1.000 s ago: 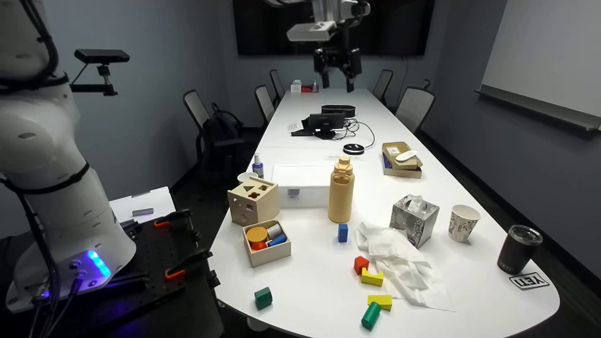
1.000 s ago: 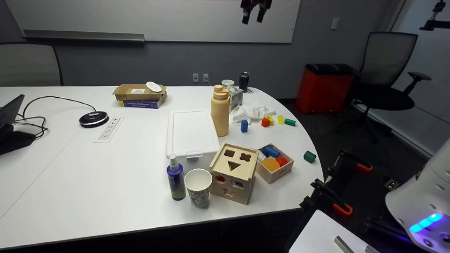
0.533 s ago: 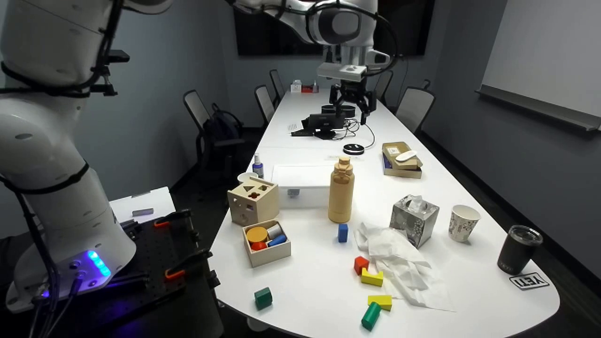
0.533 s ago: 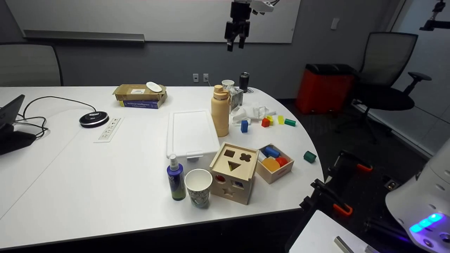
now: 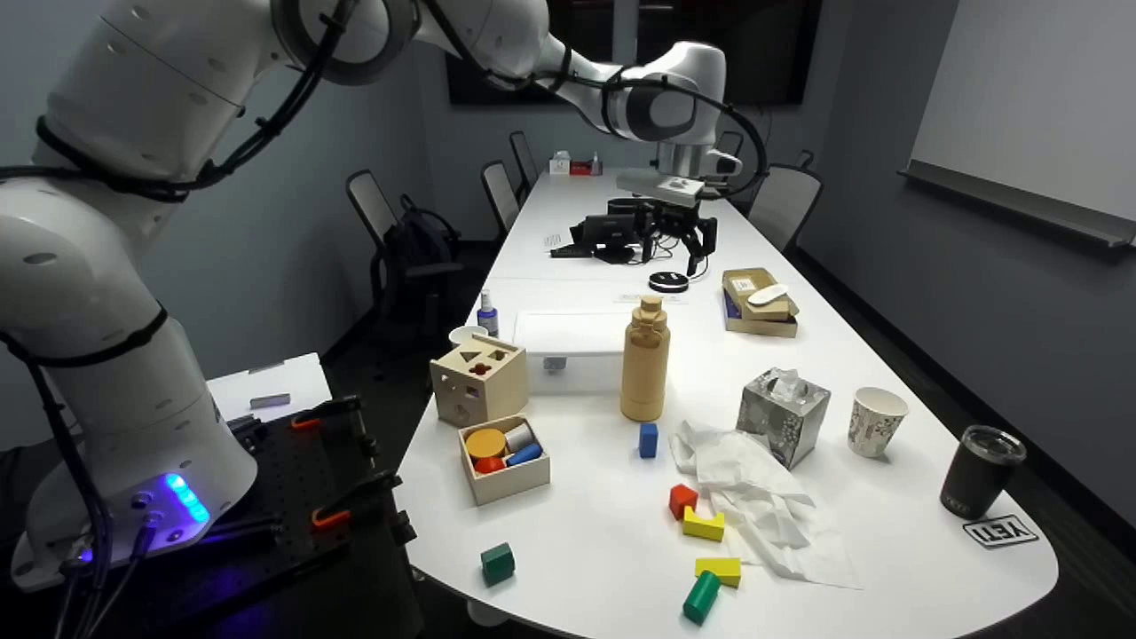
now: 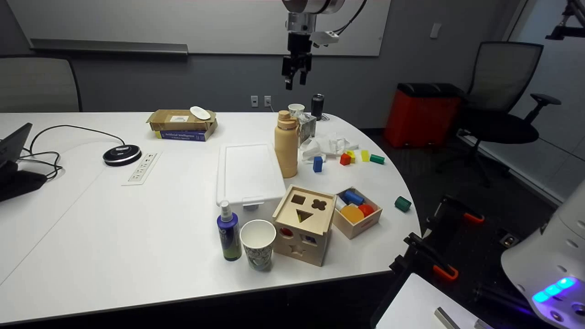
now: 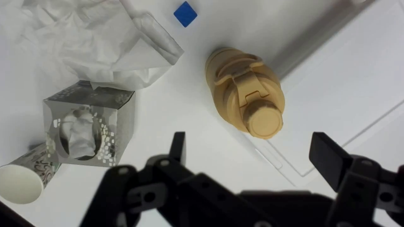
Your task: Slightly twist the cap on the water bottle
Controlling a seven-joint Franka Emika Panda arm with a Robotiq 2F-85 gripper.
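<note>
- The tool (image 7: pixel 248 148) had its jaws standing wide apart, its dark pads (image 7: pixel 329 160) set on either side of a broad gap
- It hung in the air above the desk (image 5: pixel 603 541) in both exterior views, clear of everything on it
- In the wrist view the tan cap (image 7: pixel 264 122) showed beyond the gap, between the lines of the two pads and apart from both
- The cap sat on top of the tall tan bottle (image 5: pixel 645 368), which stood upright on the desk just beside the white plastic box (image 6: pixel 250 173); whether bottle and box touched could not be told
- The blue book (image 6: pixel 183 135) in an exterior view read "Artificial Intelligence" along its spine, with a finer line under it too small to make out
- The cardboard box (image 6: pixel 183 126) above the book bore a white label (image 6: pixel 179 118) with print too small to read
- A black-and-white sticker (image 5: pixel 1000 531) near the desk's rounded end said "YETI"
- The dark cup (image 5: pixel 982 470) stood just beside the sticker, with faint lettering low on its front, too small to be sure of
- The purple spray bottle (image 6: pixel 229 235), also in an exterior view, wore lettering too small to read
</note>
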